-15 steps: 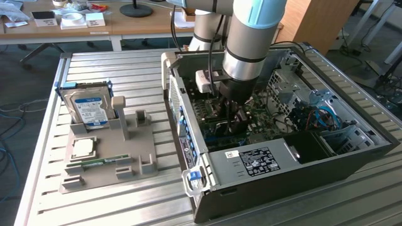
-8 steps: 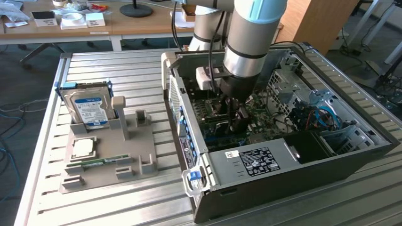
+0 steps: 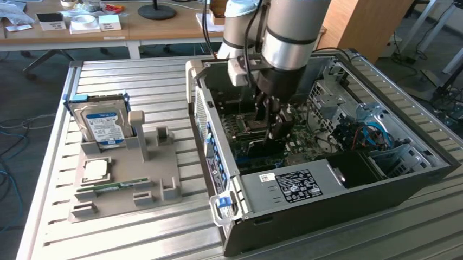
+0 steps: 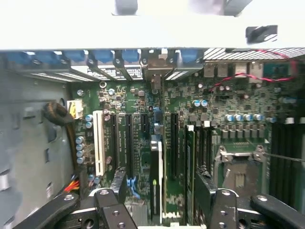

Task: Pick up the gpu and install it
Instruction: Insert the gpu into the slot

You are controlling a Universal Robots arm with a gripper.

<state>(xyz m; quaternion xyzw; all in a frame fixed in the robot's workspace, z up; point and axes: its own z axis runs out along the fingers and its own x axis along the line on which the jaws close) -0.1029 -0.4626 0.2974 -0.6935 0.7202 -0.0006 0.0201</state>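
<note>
Gripper (image 4: 159, 202) jaws spread wide, gripping nothing; gpu (image 4: 156, 179) stands edge-on between them, seated in motherboard (image 4: 143, 119) slot, bracket toward case rear.

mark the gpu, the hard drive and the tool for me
gpu (image 4: 156, 176): wrist view, on the card's upper edge, standing in the motherboard slot.
hard drive (image 3: 103, 123): exterior view, on its blue-white label.
tool (image 4: 161, 202): wrist view, midway between its open fingertips, which flank the card.
</note>
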